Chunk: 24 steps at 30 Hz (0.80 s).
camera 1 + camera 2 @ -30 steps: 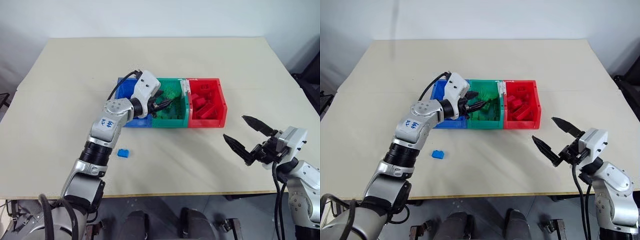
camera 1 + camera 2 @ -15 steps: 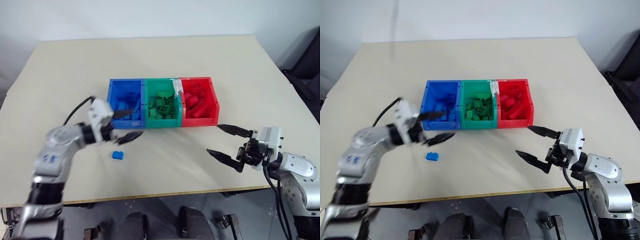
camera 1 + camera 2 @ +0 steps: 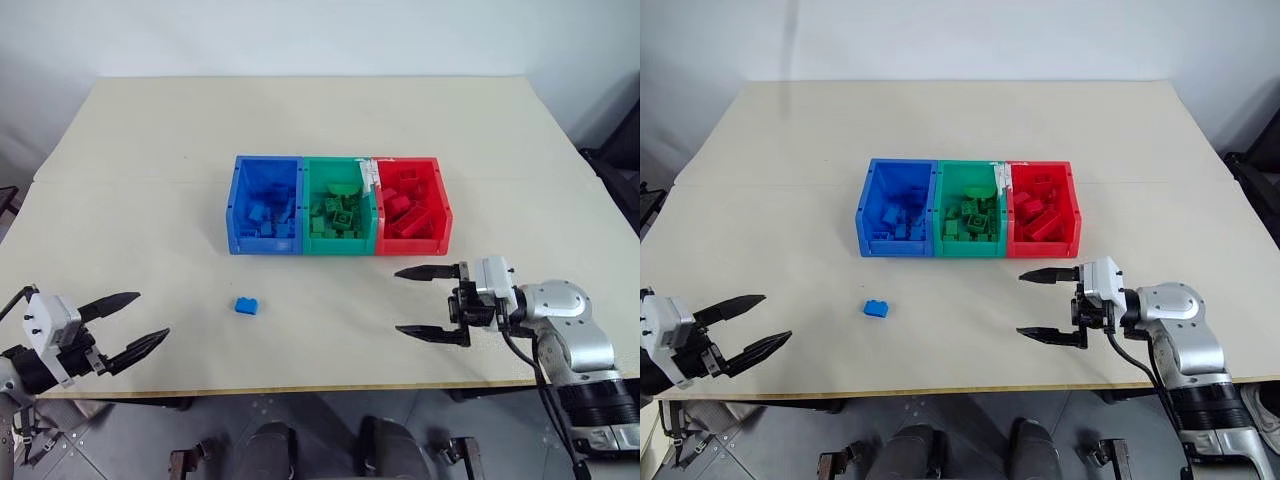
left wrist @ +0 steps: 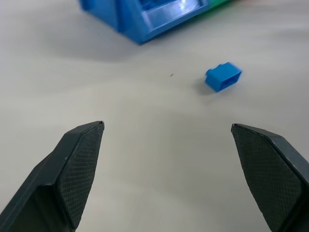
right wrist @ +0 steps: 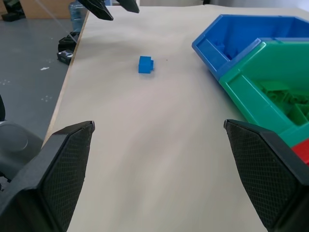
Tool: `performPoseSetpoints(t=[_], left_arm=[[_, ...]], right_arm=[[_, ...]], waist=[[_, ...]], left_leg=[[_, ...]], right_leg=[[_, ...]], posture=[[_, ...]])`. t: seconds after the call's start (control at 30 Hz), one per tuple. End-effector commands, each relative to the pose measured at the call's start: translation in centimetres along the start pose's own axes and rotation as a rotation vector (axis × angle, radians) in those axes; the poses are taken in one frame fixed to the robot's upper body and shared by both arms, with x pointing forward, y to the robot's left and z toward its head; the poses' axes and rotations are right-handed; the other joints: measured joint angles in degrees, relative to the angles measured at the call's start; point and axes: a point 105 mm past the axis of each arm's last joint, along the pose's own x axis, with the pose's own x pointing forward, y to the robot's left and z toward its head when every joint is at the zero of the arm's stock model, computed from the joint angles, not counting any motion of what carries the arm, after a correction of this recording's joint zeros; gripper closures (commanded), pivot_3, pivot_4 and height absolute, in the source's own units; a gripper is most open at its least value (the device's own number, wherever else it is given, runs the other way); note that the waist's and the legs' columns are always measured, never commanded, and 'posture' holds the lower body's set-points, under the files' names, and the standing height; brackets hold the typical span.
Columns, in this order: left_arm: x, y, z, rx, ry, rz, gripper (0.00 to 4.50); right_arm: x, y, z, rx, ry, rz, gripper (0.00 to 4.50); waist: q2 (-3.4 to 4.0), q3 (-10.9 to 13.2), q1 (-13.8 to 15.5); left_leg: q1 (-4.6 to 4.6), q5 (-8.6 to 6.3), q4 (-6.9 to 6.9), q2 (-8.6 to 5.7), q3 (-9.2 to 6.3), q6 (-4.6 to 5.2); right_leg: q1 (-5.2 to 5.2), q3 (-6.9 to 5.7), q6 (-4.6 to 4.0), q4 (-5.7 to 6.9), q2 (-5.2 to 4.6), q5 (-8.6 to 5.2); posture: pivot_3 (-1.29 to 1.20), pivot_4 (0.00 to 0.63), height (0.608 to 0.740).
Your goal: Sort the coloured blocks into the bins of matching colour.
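Observation:
Three joined bins stand in a row mid-table: blue (image 3: 233, 210), green (image 3: 340, 244) and red (image 3: 446, 216). Each holds several blocks of its own colour. One blue block (image 3: 246, 305) lies alone on the table, in front of the blue bin; the wrist views also show this loose block (image 4: 223, 77) (image 5: 145, 64). My left gripper (image 3: 152, 315) is open and empty at the table's front left edge, pointing toward the block from well off to its left. My right gripper (image 3: 398, 300) is open and empty in front of the red bin, pointing left.
The beige table (image 3: 320, 130) stretches wide behind and beside the bins. Its front edge (image 3: 300, 388) runs just under both grippers. A grey floor with small items (image 5: 65, 46) lies beyond the table's front edge.
My left arm drew back from over the green bin to the table's front left edge, its jaws spreading wide. My right gripper swung round to point left and shifted slightly inward.

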Motion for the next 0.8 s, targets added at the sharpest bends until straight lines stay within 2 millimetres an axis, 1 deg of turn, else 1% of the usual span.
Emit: performPoseSetpoints(t=[0.03, 0.1, 0.2, 0.3, 0.37, 0.43, 0.5, 0.57, 0.63, 0.73, 0.8], left_arm=[[2.1, -1.1, 1.5, 0.110, -0.004, -0.105, 0.01], [3.4, -2.0, 1.6, 0.196, 0.027, -0.200, 0.01], [5.4, -2.2, 2.1, 0.239, 0.057, -0.308, 0.01], [7.3, -1.5, 1.9, 0.283, 0.126, -0.390, 0.01], [8.4, -1.0, 1.7, 0.281, 0.184, -0.434, 0.01], [8.9, -0.9, 1.4, 0.258, 0.245, -0.489, 0.01], [9.7, -0.8, 1.2, 0.281, 0.322, -0.546, 0.01], [10.6, -1.0, 1.6, 0.295, 0.348, -0.593, 0.01], [11.0, -1.2, 1.6, 0.310, 0.365, -0.626, 0.01], [11.4, -1.1, 1.1, 0.302, 0.412, -0.625, 0.58], [11.8, -1.1, 0.8, 0.311, 0.425, -0.618, 1.17]], right_arm=[[-0.8, -0.2, 0.5, -0.041, -0.002, -0.006, 0.00], [-1.2, -0.1, 0.4, -0.050, 0.017, -0.008, 0.00], [-2.2, 0.7, -0.5, -0.055, 0.080, 0.004, 0.00], [-3.3, 1.1, -1.0, -0.028, 0.106, -0.027, 0.00], [-3.7, 1.1, -1.1, -0.026, 0.115, -0.058, 0.00], [-3.9, 1.1, -1.0, -0.028, 0.113, -0.081, 0.00], [-4.0, 1.5, -0.9, -0.025, 0.113, -0.093, 0.00], [-4.2, 1.9, -0.7, -0.026, 0.119, -0.106, 0.00], [-4.3, 2.2, -0.6, -0.024, 0.124, -0.113, 0.00], [-4.5, 2.7, -0.4, -0.027, 0.132, -0.130, 0.00], [-4.5, 2.9, -0.2, -0.030, 0.134, -0.144, 0.00]], waist=[[0.00, 0.00, -0.06], [0.00, 0.00, -0.09], [0.00, 0.00, 0.06], [0.01, 0.00, -0.05], [0.02, -0.01, -0.15], [0.02, -0.01, -0.59], [0.02, -0.01, -0.81], [0.02, -0.01, -0.76], [0.02, -0.01, -0.72], [0.02, -0.01, -0.82], [0.02, -0.01, -0.66]], left_leg=[[0.00, 0.00, 0.00, 0.00, 0.01, 0.00], [-0.01, 0.00, -0.02, 0.00, 0.02, -0.01], [-0.01, 0.00, -0.02, -0.04, 0.21, -0.01], [-0.02, 0.00, -0.01, -0.04, 0.26, -0.01], [0.00, 0.00, -0.02, -0.04, 0.31, -0.01], [0.01, 0.01, -0.02, -0.02, 0.37, -0.02], [0.01, 0.01, -0.08, -0.01, 0.44, -0.02], [-0.03, 0.01, -0.09, -0.01, 0.45, -0.03], [-0.05, 0.01, -0.08, -0.02, 0.46, -0.02], [-0.02, 0.01, -0.08, -0.01, 0.49, -0.02], [-0.02, 0.01, -0.08, 0.01, 0.48, -0.02]], right_leg=[[-0.01, 0.00, 0.00, 0.01, 0.00, 0.00], [-0.03, 0.00, 0.00, 0.01, 0.02, 0.00], [-0.03, -0.01, 0.00, 0.02, 0.02, 0.00], [-0.02, -0.04, 0.00, 0.02, 0.03, 0.00], [-0.02, -0.03, 0.00, 0.04, 0.05, 0.00], [-0.05, -0.01, 0.00, 0.05, 0.08, 0.00], [-0.10, 0.01, 0.00, 0.05, 0.09, 0.00], [-0.13, 0.00, 0.00, 0.05, 0.10, 0.00], [-0.14, 0.01, 0.00, 0.04, 0.10, 0.00], [-0.14, 0.05, 0.00, 0.04, 0.10, 0.00], [-0.14, 0.05, 0.00, 0.05, 0.11, 0.00]], posture=[[0.00, 0.150, 0.740], [0.00, 0.150, 0.740], [0.00, 0.150, 0.740], [0.00, 0.150, 0.740], [0.00, 0.150, 0.740], [0.00, 0.150, 0.740], [0.00, 0.150, 0.740], [0.00, 0.150, 0.740], [0.00, 0.150, 0.740], [0.00, 0.150, 0.740], [0.00, 0.150, 0.740]])
